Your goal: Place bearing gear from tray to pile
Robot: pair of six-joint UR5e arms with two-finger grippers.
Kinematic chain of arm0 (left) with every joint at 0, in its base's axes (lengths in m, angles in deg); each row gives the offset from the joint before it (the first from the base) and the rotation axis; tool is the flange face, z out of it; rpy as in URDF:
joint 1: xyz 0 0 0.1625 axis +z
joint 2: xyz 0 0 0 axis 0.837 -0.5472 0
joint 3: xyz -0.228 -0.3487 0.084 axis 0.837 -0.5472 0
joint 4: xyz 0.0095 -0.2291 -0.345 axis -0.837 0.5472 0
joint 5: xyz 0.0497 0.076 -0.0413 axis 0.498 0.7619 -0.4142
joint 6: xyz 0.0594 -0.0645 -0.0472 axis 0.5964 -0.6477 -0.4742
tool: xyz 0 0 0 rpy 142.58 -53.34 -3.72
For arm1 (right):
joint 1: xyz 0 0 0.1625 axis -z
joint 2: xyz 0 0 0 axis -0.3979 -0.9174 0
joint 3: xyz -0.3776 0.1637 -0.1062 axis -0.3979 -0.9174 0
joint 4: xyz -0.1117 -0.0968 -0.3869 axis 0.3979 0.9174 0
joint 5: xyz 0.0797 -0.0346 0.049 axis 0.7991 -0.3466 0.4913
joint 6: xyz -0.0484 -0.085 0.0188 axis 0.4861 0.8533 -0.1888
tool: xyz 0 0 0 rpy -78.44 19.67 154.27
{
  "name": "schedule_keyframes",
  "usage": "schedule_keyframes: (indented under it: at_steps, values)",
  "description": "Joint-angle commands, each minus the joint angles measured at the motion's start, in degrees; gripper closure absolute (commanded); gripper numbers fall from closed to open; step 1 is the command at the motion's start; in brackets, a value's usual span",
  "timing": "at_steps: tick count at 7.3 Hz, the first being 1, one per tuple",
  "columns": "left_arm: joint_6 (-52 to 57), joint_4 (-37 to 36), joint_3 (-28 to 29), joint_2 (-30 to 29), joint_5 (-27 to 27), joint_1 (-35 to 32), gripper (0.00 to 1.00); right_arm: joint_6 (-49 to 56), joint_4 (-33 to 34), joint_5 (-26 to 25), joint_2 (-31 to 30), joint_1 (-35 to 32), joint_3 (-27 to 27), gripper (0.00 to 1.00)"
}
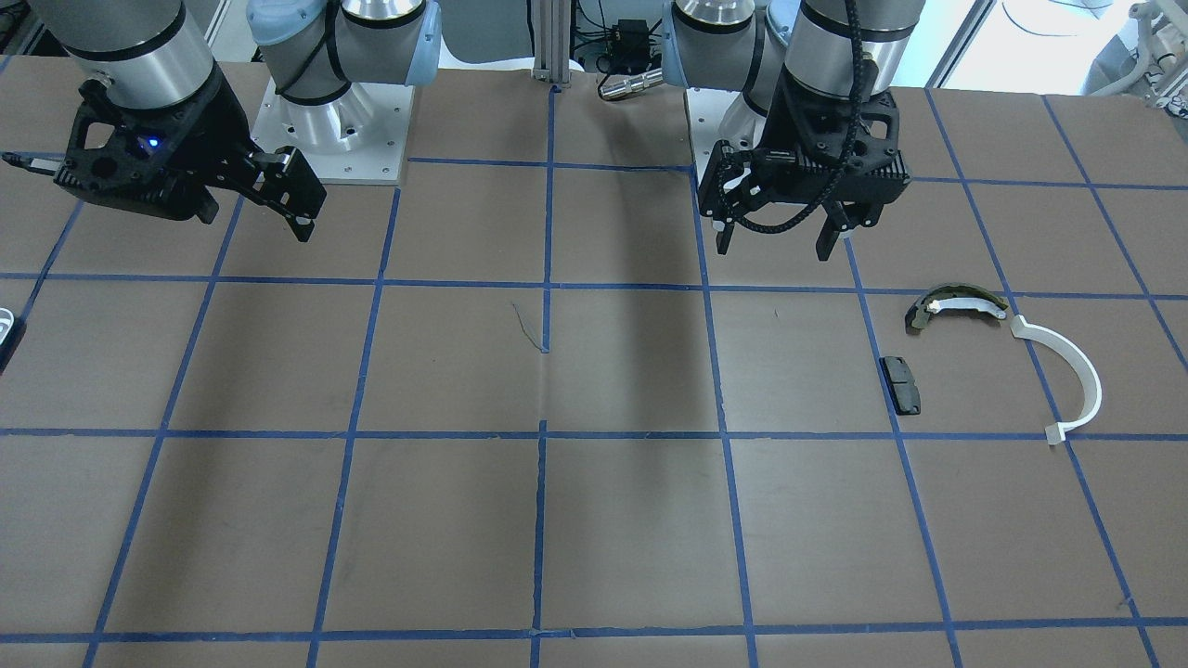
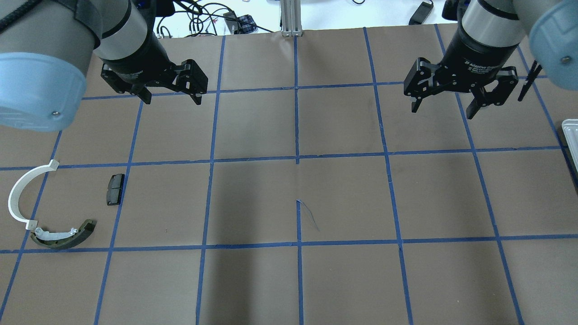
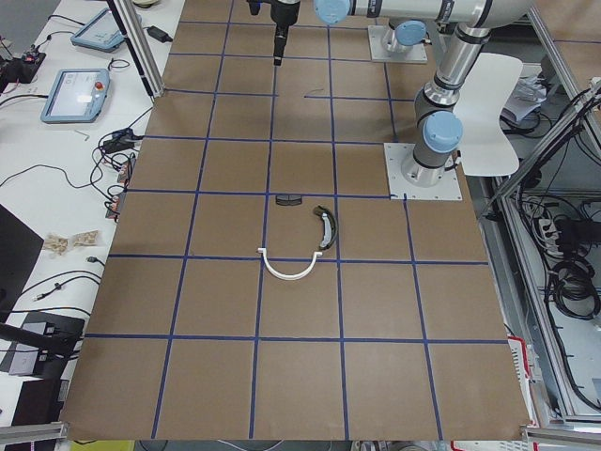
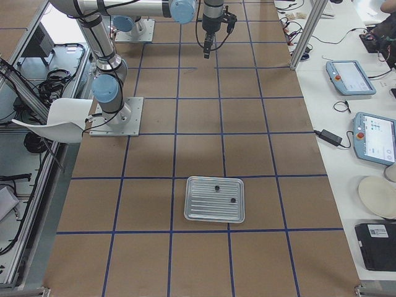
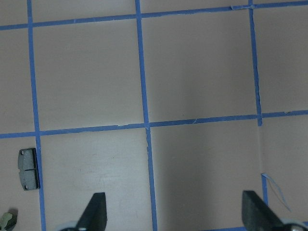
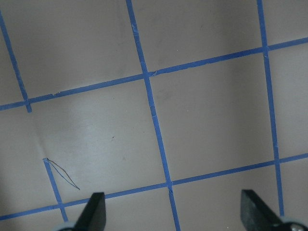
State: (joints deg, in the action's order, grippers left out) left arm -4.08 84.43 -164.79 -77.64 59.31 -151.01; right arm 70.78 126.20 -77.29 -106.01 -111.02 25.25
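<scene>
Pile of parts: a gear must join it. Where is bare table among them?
Bare brown paper lies between the white half-ring and black brake pad, bounded by the brake shoe. Crowded where the half-ring's end nears the shoe.

The only print that can be partly read is the white lettering point(image 2: 481, 67) on the black collar just above the right pincer point(image 2: 442, 111), at the upper right of the overhead view. It looks like "Adaptive Grip…" with a short mark before it; the letters are small and the last ones curve out of sight. The collar above the left pincer point(image 2: 173, 100), at the upper left of that view, bears a similar line of white print, too blurred to read. In the right side view, a black box point(image 4: 375, 247) at the lower right edge carries a white label point(image 4: 377, 232) with writing too small to make out, and the screens of the two tablets point(image 4: 351, 77) at the right edge show nothing legible.
</scene>
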Motion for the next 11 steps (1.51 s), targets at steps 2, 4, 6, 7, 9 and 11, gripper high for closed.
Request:
schedule_keyframes:
  at_steps: [2,4,6,7,9,11]
  values:
    - [-0.09,0.54,0.38,0.19,0.09,-0.04,0.0,0.02,0.06,-0.02,-0.04,0.21,-0.17,0.0]
    - [-0.18,0.54,0.29,0.36,0.17,-0.04,0.0,0.02,0.07,-0.28,-0.39,0.21,-0.7,0.0]
    - [-0.18,0.45,-0.24,0.71,0.17,-0.04,0.0,-0.07,0.32,-0.02,-0.39,0.3,-0.26,0.0]
    - [-0.18,0.45,-0.33,0.8,0.17,-0.04,0.0,-0.77,-0.2,-0.54,-0.21,0.21,-0.09,0.0]
    - [-0.18,0.54,-0.24,1.07,0.09,-0.04,0.0,-0.34,-0.02,-0.72,-0.12,1.78,0.35,0.0]
    - [0.0,0.45,-0.33,1.07,0.0,-0.12,0.0,1.76,-0.55,-0.81,0.05,6.08,0.35,0.0]
